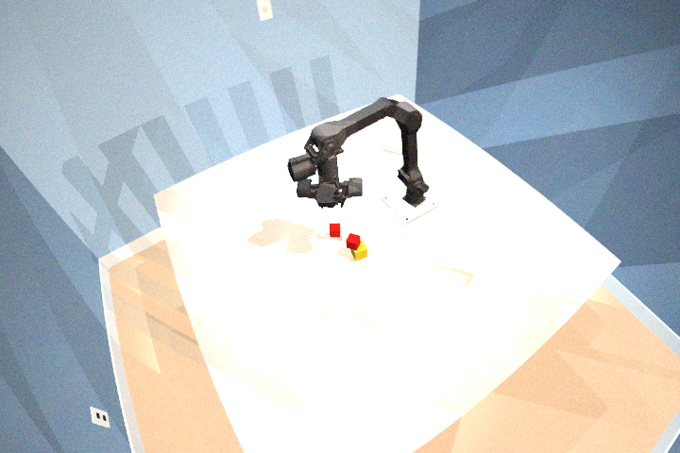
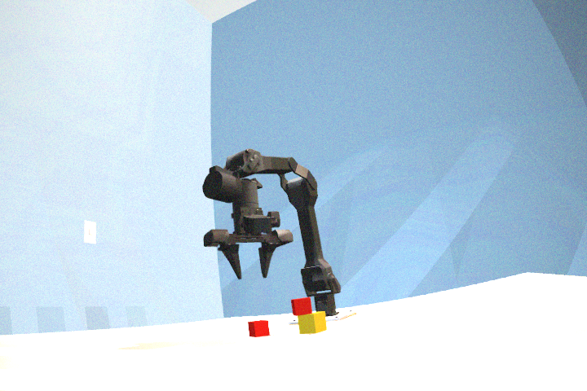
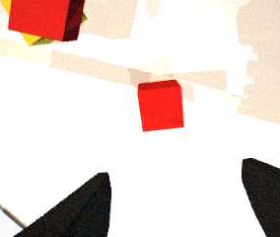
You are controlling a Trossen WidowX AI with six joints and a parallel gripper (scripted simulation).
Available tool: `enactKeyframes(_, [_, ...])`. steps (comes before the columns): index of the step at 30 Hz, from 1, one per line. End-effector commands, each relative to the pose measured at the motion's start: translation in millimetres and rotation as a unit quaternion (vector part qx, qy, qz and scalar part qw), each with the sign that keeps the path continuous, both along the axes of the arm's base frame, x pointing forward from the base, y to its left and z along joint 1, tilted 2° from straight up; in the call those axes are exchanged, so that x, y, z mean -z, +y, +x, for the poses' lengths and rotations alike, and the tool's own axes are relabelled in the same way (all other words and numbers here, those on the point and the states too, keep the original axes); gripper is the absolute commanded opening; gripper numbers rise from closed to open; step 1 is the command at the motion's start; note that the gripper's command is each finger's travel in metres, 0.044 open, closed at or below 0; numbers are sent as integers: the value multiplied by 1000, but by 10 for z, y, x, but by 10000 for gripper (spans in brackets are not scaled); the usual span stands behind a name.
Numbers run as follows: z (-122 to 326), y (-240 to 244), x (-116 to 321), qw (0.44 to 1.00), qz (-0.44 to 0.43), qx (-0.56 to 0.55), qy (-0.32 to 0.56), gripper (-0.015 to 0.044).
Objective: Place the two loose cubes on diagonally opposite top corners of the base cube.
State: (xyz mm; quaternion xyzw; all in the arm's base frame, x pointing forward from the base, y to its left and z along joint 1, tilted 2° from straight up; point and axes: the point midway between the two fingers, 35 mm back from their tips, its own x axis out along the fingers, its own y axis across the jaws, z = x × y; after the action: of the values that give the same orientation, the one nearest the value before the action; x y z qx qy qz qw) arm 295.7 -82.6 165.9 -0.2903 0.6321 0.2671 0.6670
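Observation:
The yellow base cube (image 1: 359, 252) (image 2: 311, 322) (image 3: 30, 39) stands on the table. One red cube (image 1: 353, 241) (image 2: 301, 305) (image 3: 38, 19) rests on its top, off to one side and overhanging the edge, and looks about level. The other red cube (image 1: 334, 229) (image 2: 258, 328) (image 3: 162, 108) lies flat on the table, a short way from the base cube. My gripper (image 2: 252, 278) (image 3: 175, 176) is open and empty, pointing down, well above the table and near the loose red cube. In the top view its fingertips are mostly hidden under the gripper body.
The arm's white base plate (image 1: 406, 217) is on the table (image 1: 309, 320) behind the cubes. The arm reaches high from there toward the loose red cube. The stacked red cube and yellow cube stand close beside that loose cube. Shadows fall across the table.

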Motion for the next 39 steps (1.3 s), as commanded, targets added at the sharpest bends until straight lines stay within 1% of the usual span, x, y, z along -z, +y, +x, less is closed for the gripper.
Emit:
enactKeyframes(1, [5,-6,44,1000,1,-8,0,265])
enactKeyframes(9, [33,-9,601,1000,1,-8,0,265])
enactKeyframes(39, [58,-12,1050,1000,1,-8,0,265])
